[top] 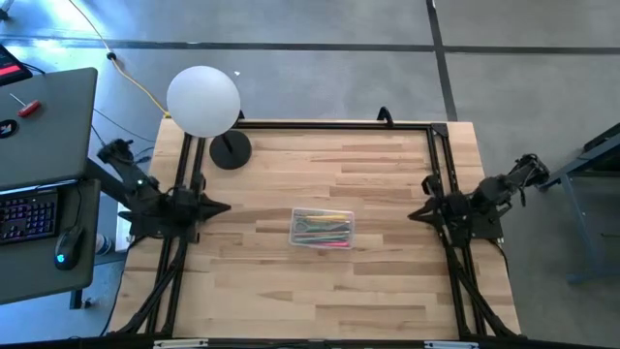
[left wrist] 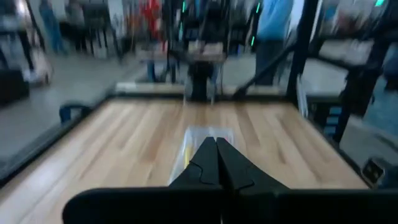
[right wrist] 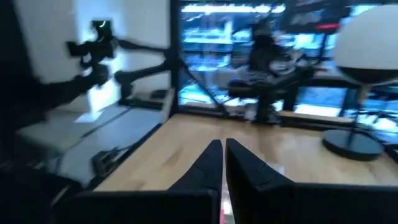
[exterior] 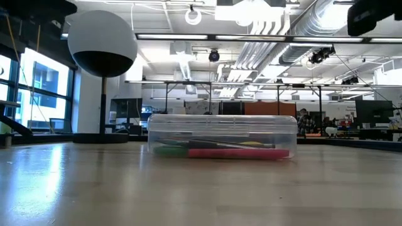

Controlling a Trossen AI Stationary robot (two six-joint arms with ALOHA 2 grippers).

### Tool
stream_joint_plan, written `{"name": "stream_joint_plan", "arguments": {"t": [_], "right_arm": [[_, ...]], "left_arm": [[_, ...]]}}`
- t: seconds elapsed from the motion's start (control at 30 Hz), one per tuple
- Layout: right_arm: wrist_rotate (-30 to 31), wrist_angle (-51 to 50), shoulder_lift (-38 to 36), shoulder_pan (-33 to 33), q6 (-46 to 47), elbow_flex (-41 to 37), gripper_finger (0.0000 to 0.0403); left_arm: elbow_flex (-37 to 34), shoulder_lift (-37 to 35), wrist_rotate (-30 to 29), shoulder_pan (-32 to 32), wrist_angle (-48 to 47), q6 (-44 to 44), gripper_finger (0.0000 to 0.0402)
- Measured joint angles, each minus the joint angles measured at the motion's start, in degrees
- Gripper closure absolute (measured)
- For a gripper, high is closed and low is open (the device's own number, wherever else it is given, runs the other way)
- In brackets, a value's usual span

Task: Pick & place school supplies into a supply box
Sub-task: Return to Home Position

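Note:
The clear supply box (top: 323, 229) lies shut on the table's middle, resting on its base; in the low view the supply box (exterior: 222, 135) shows pink, green and dark sticks inside. Those school supplies (top: 324, 231) lie in it, colours showing through the lid. My left gripper (top: 225, 206) sits at the table's left edge, shut, pointing toward the box, well short of it. My right gripper (top: 415, 214) sits at the right edge, shut, likewise apart from the box. In the left wrist view my left gripper (left wrist: 216, 144) points at the box (left wrist: 205, 140).
A white globe lamp (top: 203, 101) on a round black base (top: 231, 150) stands at the table's far left corner. A black frame rail (top: 334, 124) runs along the far edge and sides. Bare wood (top: 320, 301) lies near the box. A desk with keyboard (top: 27, 215) stands left.

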Motion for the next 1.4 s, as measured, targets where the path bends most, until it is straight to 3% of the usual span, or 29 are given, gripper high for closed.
{"name": "stream_joint_plan", "arguments": {"t": [0.17, 0.33, 0.4, 0.57, 0.7, 0.8, 1.0, 1.4], "right_arm": [[5.44, 8.68, -0.19, -0.85, -0.03, -7.96, 0.0403], [0.18, 22.47, -0.7, -2.84, -3.14, -17.11, 0.0403], [-2.57, 22.33, -0.51, -3.97, -3.57, -17.11, 0.0403], [-2.74, 22.23, -0.81, -7.23, -8.75, -17.18, 0.0402], [-2.52, 19.65, -0.75, -9.48, -11.85, -17.18, 0.0402], [1.03, 17.44, -0.77, -10.5, -12.86, -17.18, 0.0402], [10.42, 15.58, -0.74, -10.91, -2.26, -17.18, 0.0402], [10.91, 15.58, -0.72, -10.88, -0.96, -17.2, 0.0402]], "left_arm": [[-10.73, -9.97, 2.0, 0.0, 10.01, 7.72, 0.0386], [-13.74, -9.28, 1.48, 0.0, 11.43, 8.1, 0.0386], [-13.71, -9.4, 0.87, 0.01, 11.19, 8.88, 0.0384], [-13.67, -9.55, 0.79, 0.02, 9.2, 11.22, 0.0384], [-13.68, -9.54, 1.51, 0.02, 1.61, 6.82, 0.0376], [-13.44, -9.49, 1.1, 0.02, -1.78, 3.22, 0.0369], [-13.42, -9.52, -1.76, 0.02, -2.15, 3.61, 0.0361], [-13.44, -9.52, -1.59, 0.02, -2.04, 3.49, 0.036]]}}
